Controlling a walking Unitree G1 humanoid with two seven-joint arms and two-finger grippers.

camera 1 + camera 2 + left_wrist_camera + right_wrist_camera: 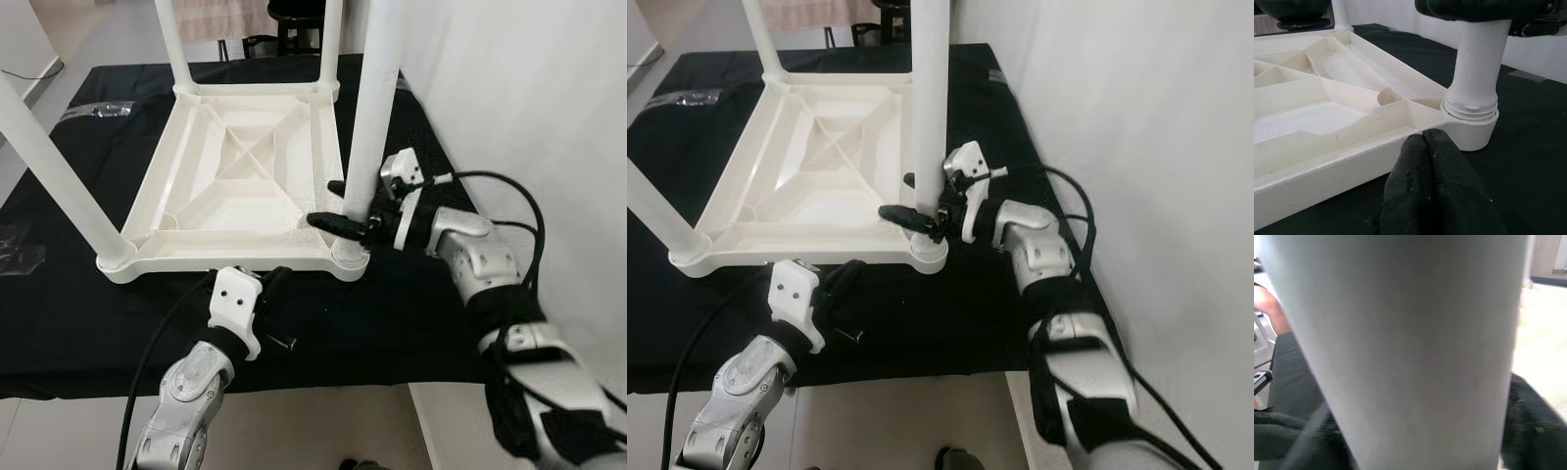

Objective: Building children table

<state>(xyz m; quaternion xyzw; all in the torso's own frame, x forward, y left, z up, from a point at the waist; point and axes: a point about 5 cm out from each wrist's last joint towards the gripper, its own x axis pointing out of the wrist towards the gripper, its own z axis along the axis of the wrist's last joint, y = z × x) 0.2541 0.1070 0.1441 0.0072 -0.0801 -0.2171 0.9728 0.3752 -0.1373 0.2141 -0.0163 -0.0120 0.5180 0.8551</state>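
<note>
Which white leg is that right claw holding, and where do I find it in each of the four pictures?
Left eye view: the leg stands at the tabletop's near right corner, right gripper clamped around it low down.
Right eye view: same leg, centre.
Left wrist view: its base sits in the corner socket, beyond the shut left gripper.
Right wrist view: the leg, blurred and very close.
Shared landmark: the corner socket.

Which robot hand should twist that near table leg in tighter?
Probably the right hand: its black fingers are around the near leg just above its socket in the upturned tabletop. The left hand rests shut on the black cloth, holding nothing.
</note>
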